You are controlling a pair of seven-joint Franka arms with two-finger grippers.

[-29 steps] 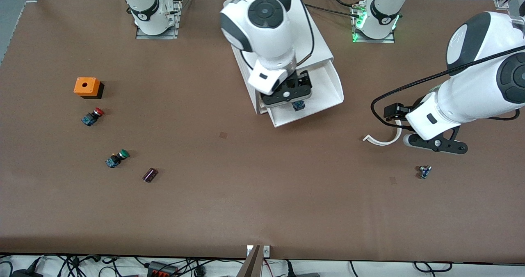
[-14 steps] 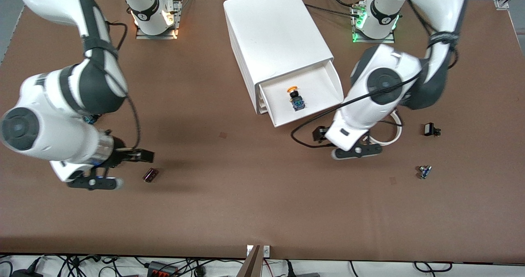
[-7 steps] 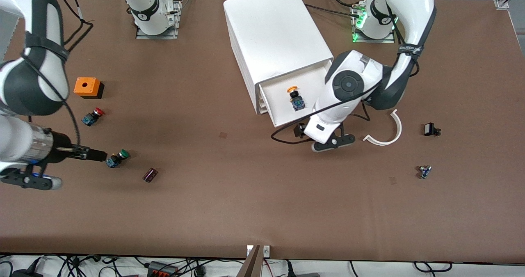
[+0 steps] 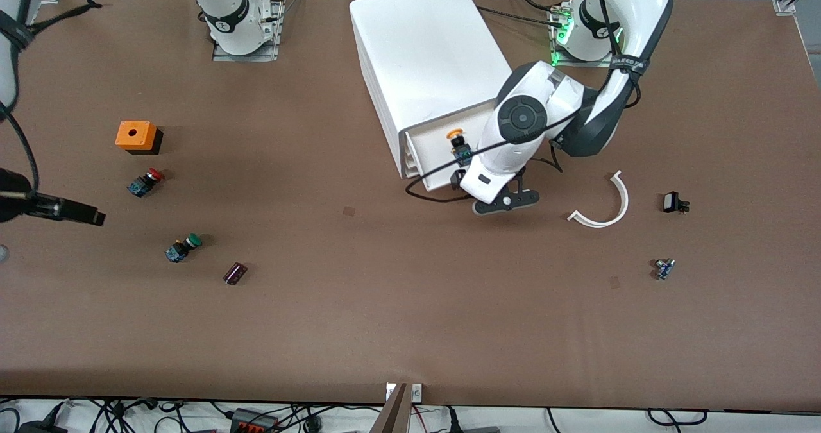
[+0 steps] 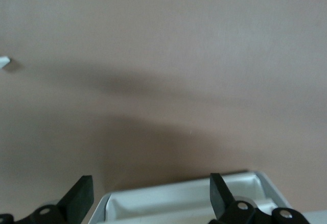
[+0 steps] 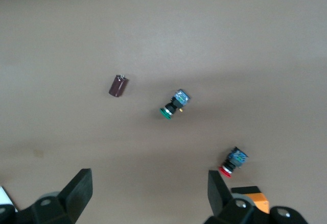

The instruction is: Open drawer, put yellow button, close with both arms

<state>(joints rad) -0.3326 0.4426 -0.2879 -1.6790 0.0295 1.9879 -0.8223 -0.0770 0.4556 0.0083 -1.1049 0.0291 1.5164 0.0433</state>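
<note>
The white cabinet (image 4: 430,48) stands at the table's middle, near the arms' bases. Its top drawer (image 4: 431,181) is partly out, and the yellow button (image 4: 457,135) lies in it. My left gripper (image 4: 503,202) is at the drawer's front edge. In the left wrist view it (image 5: 150,191) is open, with the drawer's front rim (image 5: 179,196) between its fingers. My right gripper (image 6: 148,188) is open and empty, up over the right arm's end of the table. In the front view only part of its arm (image 4: 38,205) shows.
An orange box (image 4: 133,135), a red button (image 4: 145,183), a green button (image 4: 183,247) and a dark cylinder (image 4: 235,273) lie toward the right arm's end. A white curved piece (image 4: 623,191) and two small parts (image 4: 672,202) (image 4: 664,268) lie toward the left arm's end.
The left gripper has moved to the drawer's front, and the drawer with the yellow button has slid partly in. The right arm has swung away toward its own end of the table.
</note>
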